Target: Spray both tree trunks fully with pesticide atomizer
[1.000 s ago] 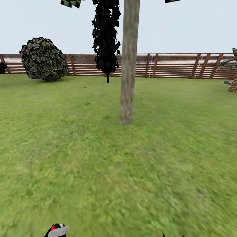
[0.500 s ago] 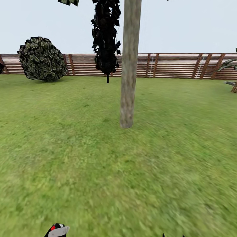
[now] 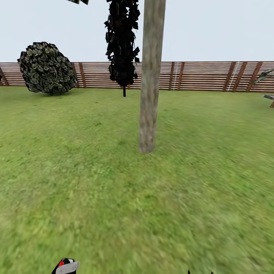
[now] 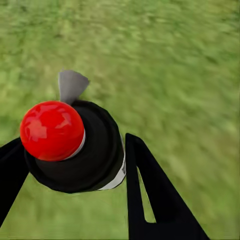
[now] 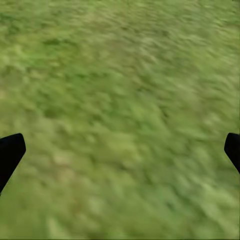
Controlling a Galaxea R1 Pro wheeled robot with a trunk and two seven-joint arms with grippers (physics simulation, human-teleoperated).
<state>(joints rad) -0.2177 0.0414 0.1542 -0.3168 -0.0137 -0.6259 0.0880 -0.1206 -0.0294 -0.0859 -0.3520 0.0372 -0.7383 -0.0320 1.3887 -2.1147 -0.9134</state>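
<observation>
Left pincer (image 4: 75, 160) clamped on pesticide atomizer (image 4: 75, 145), red nozzle up. Right pincer (image 5: 120, 150) wide apart, nothing held, over grass (image 5: 120, 75).

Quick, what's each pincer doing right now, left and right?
Left pincer: closed on the pesticide atomizer.
Right pincer: open, holding nothing, over grass.

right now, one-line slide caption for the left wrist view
Left pincer shut on the pesticide atomizer, its red nozzle top toward the camera, above blurred grass.

garden, grass lawn (image 3: 76, 182), slat fence (image 3: 201, 76), tree trunk (image 3: 151, 76)
</observation>
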